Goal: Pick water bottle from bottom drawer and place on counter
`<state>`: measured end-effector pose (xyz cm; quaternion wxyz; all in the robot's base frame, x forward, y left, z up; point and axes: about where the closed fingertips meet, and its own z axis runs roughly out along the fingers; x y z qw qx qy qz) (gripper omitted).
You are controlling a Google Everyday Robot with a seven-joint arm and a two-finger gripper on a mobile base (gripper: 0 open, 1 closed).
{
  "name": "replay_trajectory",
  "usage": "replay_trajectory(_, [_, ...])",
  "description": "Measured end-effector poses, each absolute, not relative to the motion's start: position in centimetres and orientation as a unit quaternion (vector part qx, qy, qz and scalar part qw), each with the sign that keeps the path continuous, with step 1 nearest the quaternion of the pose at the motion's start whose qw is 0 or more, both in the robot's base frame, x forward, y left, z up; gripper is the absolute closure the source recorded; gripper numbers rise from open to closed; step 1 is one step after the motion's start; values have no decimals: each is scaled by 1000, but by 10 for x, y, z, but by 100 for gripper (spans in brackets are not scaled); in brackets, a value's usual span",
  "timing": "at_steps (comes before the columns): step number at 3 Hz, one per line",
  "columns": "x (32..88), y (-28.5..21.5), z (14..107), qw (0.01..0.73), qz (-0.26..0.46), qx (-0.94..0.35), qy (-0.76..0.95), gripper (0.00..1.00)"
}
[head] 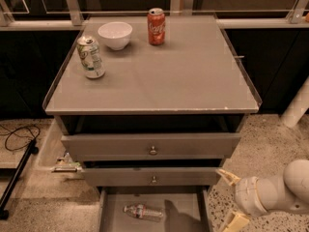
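- Camera view looks down from the front on a three-drawer grey cabinet (72,146) standing on a speckled floor (270,144).
- The bottom drawer (188,210) is pulled out, and its flat grey floor is in sight.
- The water bottle (142,211) lies on its side in that drawer, left of the middle. It has a reddish-white band round its body, and one end points toward the drawer's left wall.
- A dark shadow falls on the drawer floor just to the right of the bottle.
- The gripper (231,199) hangs outside the drawer, just beside its right front corner and below the middle drawer's right end. It sits at the end of a white arm (285,187) that comes in from the right edge.
- Its two pale jaws stand spread apart, one above the other, with nothing between them. They are apart from the bottle.
- The top drawer (111,146) and the middle drawer (193,176) each carry a small round metal knob at the centre. A dark gap shows above each front.
- On the tabletop (183,81) a green-white can (91,57) stands upright near the left edge.
- A white bowl (115,35) sits behind it toward the back.
- A red soda can (156,26) stands upright near the back edge, to the right of the bowl.
- A dark cable (19,134) loops on the floor to the cabinet's left.
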<state>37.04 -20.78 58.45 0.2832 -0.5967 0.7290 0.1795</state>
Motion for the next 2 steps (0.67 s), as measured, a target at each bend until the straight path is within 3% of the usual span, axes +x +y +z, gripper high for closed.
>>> replay_trajectory(2, [395, -184, 509, 361, 201, -559, 719, 0])
